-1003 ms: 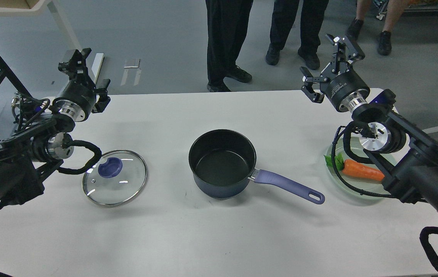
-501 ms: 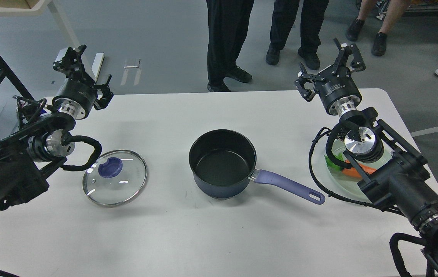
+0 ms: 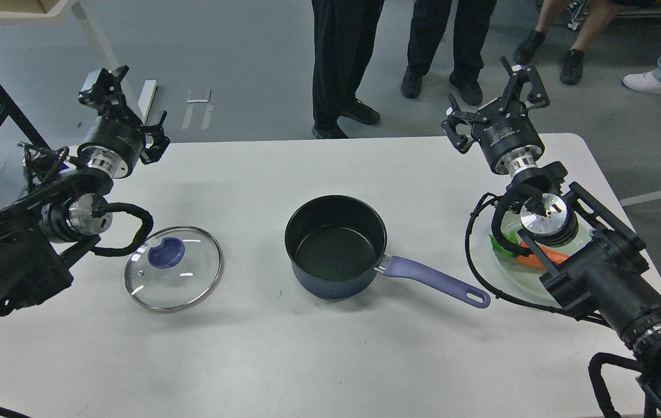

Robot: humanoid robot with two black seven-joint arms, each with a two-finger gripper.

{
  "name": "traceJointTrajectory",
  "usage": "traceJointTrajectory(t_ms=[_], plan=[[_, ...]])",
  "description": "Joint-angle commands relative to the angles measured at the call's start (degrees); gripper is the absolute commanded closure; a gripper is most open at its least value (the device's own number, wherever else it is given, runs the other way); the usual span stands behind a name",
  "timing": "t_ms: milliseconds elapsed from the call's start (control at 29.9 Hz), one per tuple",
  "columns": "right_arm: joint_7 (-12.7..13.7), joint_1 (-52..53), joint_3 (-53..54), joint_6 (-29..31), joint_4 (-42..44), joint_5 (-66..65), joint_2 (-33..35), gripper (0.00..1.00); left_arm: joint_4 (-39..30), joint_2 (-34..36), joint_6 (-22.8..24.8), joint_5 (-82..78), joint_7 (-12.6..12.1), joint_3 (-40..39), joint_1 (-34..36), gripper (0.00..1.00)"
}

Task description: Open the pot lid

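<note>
Right claw (image 3: 490,98) shifted slightly, lid (image 3: 173,268) well apart.

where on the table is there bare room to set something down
The near strip of the table, in front of the lid and pot, is bare. So is the far strip behind the pot, between the left hand and right hand. The right edge is crowded: the carrot plate sits under the right arm.

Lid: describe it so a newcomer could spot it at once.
Start at the white table and find the dark pot with the purple handle at its middle. The lid lies flat on the table to the pot's left, apart from it. It is the only clear glass disc, metal-rimmed, with a blue knob.
</note>
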State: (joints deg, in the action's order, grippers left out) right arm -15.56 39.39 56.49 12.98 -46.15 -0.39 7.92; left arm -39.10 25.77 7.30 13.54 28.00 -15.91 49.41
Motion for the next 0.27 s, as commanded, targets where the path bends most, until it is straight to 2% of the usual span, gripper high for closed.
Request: traceJointTrajectory(t_ms=[0, 234], plan=[[0.00, -0.02, -0.24, 0.12, 0.01, -0.05, -0.01, 0.00, -0.01, 0.07, 0.00, -0.09, 0.00, 0.01, -0.02, 0.00], [0.18, -0.81, -0.41, 0.47, 0.01, -0.05, 0.17, 0.00, -0.01, 0.25, -0.09, -0.09, 0.00, 0.01, -0.02, 0.00]])
